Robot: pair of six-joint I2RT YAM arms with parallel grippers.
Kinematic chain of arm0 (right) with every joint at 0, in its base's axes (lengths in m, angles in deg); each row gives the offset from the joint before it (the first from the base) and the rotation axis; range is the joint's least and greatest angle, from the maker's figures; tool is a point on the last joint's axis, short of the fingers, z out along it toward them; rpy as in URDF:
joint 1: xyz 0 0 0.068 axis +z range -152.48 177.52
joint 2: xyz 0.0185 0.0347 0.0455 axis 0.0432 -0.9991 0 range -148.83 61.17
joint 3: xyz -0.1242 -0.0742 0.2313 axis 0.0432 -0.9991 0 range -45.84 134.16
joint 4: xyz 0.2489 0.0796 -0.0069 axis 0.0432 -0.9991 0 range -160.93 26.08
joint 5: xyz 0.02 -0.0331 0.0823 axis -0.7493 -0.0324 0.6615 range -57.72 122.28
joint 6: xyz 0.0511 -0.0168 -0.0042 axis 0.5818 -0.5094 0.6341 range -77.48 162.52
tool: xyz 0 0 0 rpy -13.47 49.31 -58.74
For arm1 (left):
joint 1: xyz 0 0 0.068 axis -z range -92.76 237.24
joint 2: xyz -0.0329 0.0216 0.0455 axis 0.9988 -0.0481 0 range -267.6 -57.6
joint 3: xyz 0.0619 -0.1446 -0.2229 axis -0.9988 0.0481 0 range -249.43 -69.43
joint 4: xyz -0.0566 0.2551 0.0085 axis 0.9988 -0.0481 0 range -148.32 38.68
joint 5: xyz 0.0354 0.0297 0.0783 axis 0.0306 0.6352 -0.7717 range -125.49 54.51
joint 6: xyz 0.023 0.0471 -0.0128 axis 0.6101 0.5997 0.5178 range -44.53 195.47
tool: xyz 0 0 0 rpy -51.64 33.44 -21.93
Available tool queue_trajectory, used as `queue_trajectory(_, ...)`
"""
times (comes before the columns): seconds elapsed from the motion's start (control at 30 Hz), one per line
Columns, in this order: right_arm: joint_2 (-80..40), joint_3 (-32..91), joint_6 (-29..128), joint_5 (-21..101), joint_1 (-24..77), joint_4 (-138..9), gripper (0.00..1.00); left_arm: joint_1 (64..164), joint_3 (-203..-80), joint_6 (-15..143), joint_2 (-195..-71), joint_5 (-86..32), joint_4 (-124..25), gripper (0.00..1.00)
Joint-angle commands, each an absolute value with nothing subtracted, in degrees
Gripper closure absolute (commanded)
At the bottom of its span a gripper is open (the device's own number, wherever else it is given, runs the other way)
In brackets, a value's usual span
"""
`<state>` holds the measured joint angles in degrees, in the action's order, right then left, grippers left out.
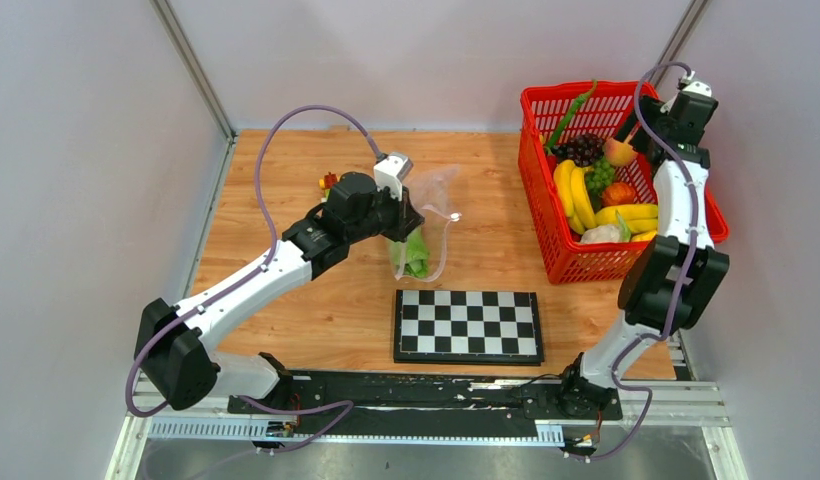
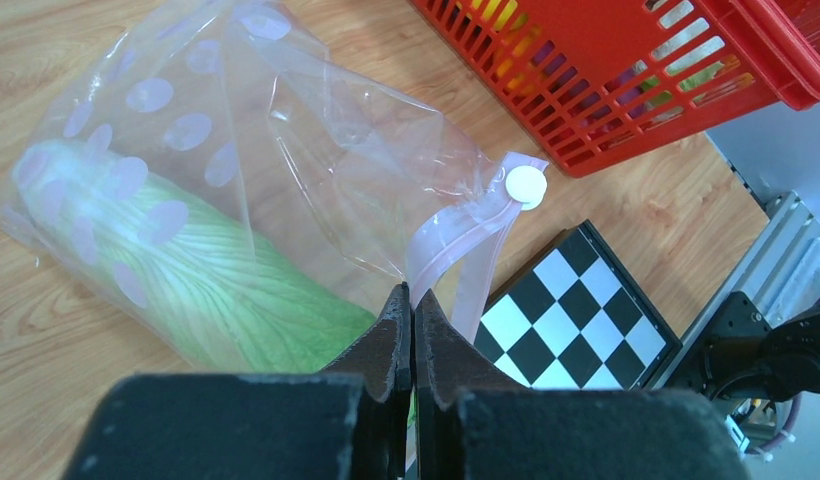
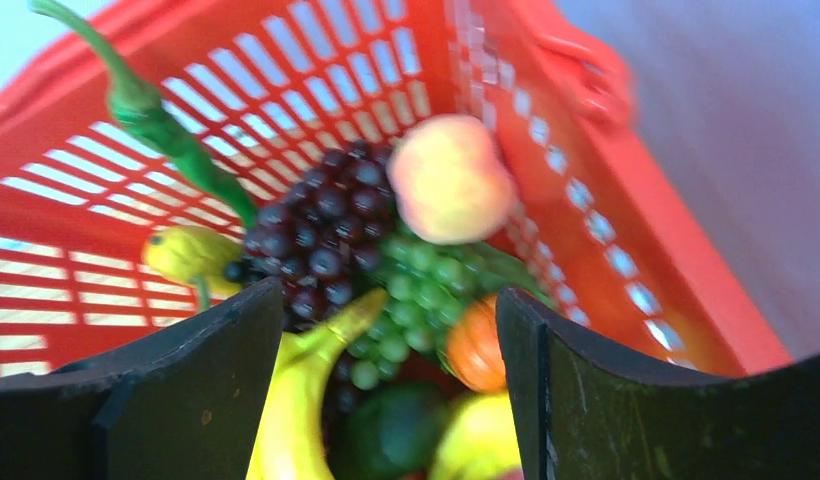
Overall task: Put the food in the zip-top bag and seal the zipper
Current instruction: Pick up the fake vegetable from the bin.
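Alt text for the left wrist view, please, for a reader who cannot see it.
The left gripper, shut, pinches the pink zipper of a clear dotted bag on a wooden table, green lettuce inside. A red basket and a chessboard lie beyond.

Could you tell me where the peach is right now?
In the top view, the peach lies in the red basket at right, beside the dark grapes.

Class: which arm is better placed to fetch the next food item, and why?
Right: the right gripper hangs open over the food in the red basket; the left gripper is shut on the zipper.
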<state>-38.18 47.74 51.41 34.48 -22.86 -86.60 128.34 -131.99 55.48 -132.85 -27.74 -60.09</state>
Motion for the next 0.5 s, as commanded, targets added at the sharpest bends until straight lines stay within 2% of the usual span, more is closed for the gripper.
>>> queue_trajectory(0.0, -43.22, 56.08, 54.14, 50.57, -21.19, -79.13, 0.24, 128.12, -135.42, 56.53, -133.31, -26.36, -58.21, 1.00)
queue_trajectory(0.1, -47.96, 61.76, 52.42, 53.69, -18.28, -77.71, 0.25, 128.11, -135.69, 56.40, -133.71, -26.28, -58.22, 1.00)
queue_trajectory(0.23, -55.61, 72.36, 51.69, 52.01, -15.34, -77.58, 0.27, 128.11, -136.13, 56.23, -133.91, -26.22, -58.61, 1.00)
queue_trajectory(0.4, -65.39, 84.62, 52.30, 48.29, -14.31, -78.45, 0.38, 128.11, -136.37, 55.98, -133.90, -26.36, -58.96, 1.00)
queue_trajectory(0.47, -68.25, 89.24, 51.19, 45.80, -14.00, -81.14, 0.39, 128.11, -136.40, 55.92, -134.05, -26.22, -59.04, 1.00)
